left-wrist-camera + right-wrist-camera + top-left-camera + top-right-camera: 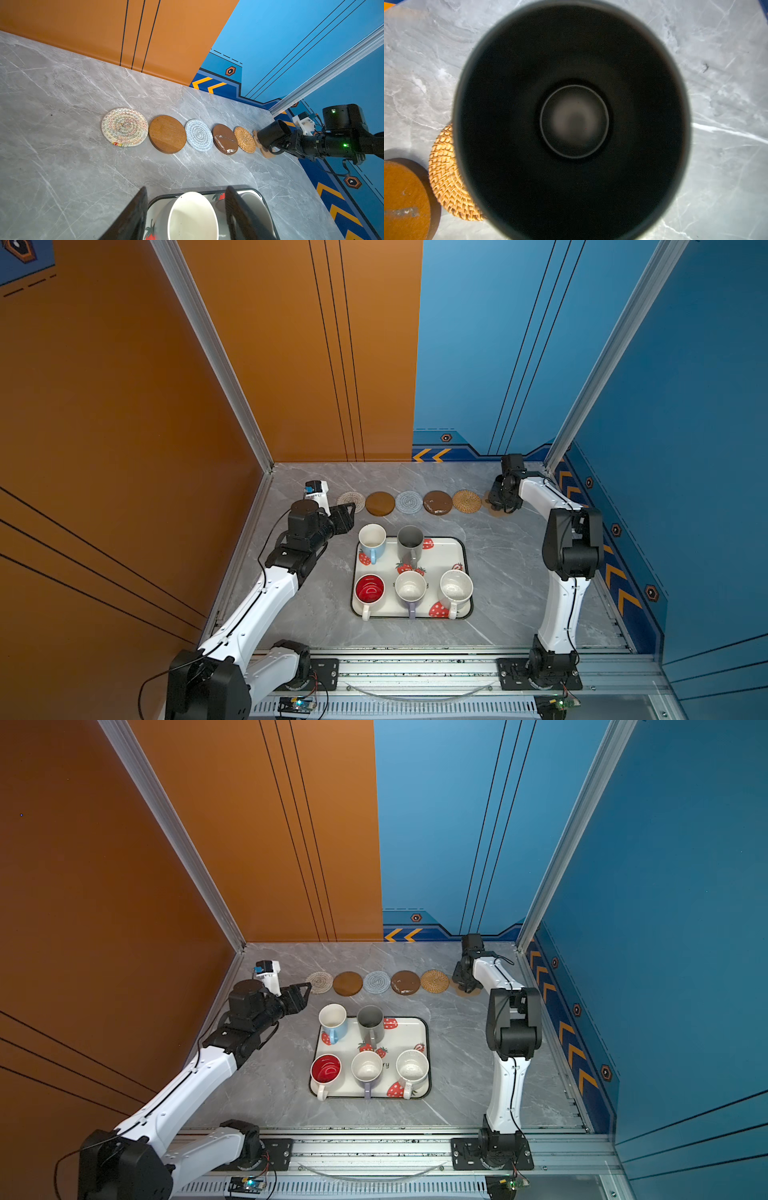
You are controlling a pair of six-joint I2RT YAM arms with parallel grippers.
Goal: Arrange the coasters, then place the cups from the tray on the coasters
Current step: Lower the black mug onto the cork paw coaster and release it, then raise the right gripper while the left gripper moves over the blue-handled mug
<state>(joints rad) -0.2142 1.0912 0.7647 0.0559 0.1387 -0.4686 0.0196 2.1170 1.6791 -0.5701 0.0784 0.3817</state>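
Surroundings: a grey marble table (511,580), boxed in by an orange wall (291,364) and a blue wall (478,344).
Coaster row: six mats lie in a line along the far side, each just beside the next. From the left they are the beige woven round (351,501), the wooden disc (380,503), the grey woven round (408,502), the scuffed wooden disc (437,502), the rattan round (466,501) and the paw coaster (268,154).
My right gripper (288,143): clenched on the handle of the black mug (273,133), which stands upright over the paw coaster. My wrist camera looks straight down into it. I cannot tell whether its base rests on the mat.
My left gripper (348,515): jaws apart and holding nothing, near the far left corner of the tray (463,556). It is well above the height of the light blue mug (372,541), and my wrist view frames that mug between my fingers (137,207).
Tray: it sits mid-table with five mugs upright on it. The light blue mug and the grey mug (410,543) are in the far row. The red-lined white mug (369,589), the lavender mug (410,589) and the speckled white mug (456,589) are in the near row.
Done, as I judge it: the coasters are arranged, and the first cup has been brought to its mat.
Left to do: let go of the black mug, then carry five cups to the five bare coasters. The light blue mug looks like my next pick.
Progress: roughly the first third.
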